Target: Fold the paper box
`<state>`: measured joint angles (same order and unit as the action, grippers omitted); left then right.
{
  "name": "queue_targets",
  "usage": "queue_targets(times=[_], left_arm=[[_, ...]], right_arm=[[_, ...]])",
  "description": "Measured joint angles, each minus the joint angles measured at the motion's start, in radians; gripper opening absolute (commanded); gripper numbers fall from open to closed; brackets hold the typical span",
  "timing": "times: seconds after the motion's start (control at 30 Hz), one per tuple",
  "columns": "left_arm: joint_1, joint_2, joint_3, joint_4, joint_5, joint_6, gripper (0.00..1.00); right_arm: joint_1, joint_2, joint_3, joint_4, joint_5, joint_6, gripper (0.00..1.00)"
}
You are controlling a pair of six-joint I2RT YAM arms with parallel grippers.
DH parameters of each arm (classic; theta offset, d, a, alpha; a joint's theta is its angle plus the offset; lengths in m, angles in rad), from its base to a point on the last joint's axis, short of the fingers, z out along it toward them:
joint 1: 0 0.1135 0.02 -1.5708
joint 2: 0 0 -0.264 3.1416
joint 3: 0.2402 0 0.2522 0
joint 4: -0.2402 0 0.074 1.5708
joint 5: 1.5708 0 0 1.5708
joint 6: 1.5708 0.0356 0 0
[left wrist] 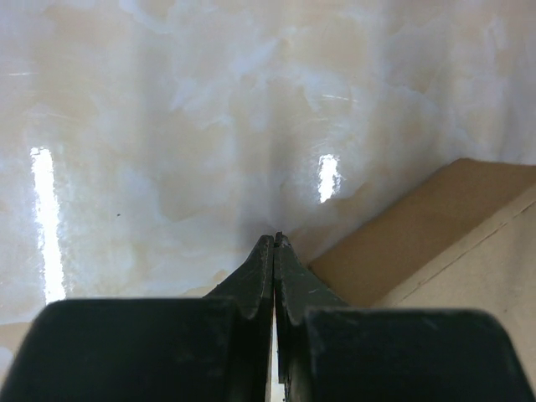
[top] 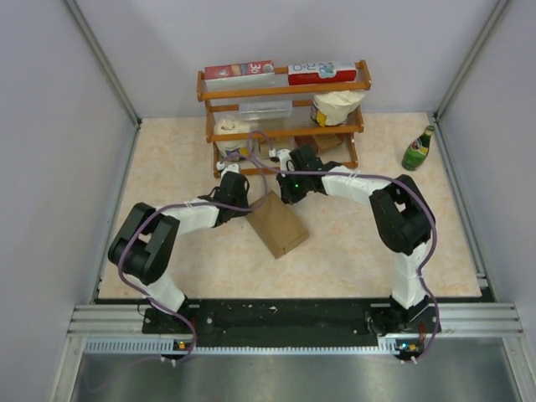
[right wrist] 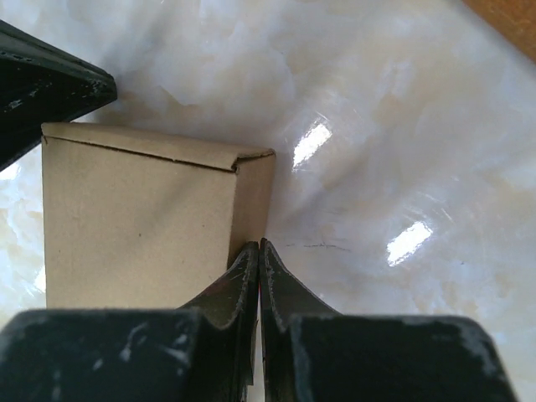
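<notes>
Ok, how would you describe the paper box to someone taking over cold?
Start at the wooden rack against the back wall. Just in front of it, mid-table, lies the paper box, turned at an angle. It is slim, plain unprinted brown cardboard, unlike the red-and-white printed cartons on the rack's top shelf.

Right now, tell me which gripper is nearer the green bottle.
Right. The right gripper, jaws shut, is at the far corner of the paper box, left of the green bottle. The left gripper is at the box's left side, farther from the bottle.
</notes>
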<state>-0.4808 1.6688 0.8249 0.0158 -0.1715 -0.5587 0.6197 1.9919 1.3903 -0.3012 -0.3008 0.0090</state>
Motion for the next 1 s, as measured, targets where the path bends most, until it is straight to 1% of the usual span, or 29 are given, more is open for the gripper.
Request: queue_targets(times=[0.3, 0.57, 0.7, 0.9, 1.0], left_arm=[[0.002, 0.027, 0.021, 0.022, 0.024, -0.035, 0.00], [0.002, 0.026, 0.021, 0.018, -0.010, -0.066, 0.00], [0.002, 0.024, 0.030, -0.019, -0.050, -0.072, 0.00], [0.023, -0.046, 0.013, -0.120, -0.132, -0.073, 0.00], [0.027, -0.101, -0.014, -0.142, -0.135, -0.074, 0.00]], right_arm=[[0.005, 0.016, -0.001, -0.007, 0.016, 0.078, 0.00], [0.008, 0.016, -0.003, -0.007, 0.045, 0.119, 0.00], [0.009, 0.016, -0.005, -0.006, 0.066, 0.143, 0.00], [0.010, 0.016, -0.023, -0.026, 0.163, 0.151, 0.00], [0.010, 0.016, -0.028, -0.028, 0.179, 0.151, 0.00]])
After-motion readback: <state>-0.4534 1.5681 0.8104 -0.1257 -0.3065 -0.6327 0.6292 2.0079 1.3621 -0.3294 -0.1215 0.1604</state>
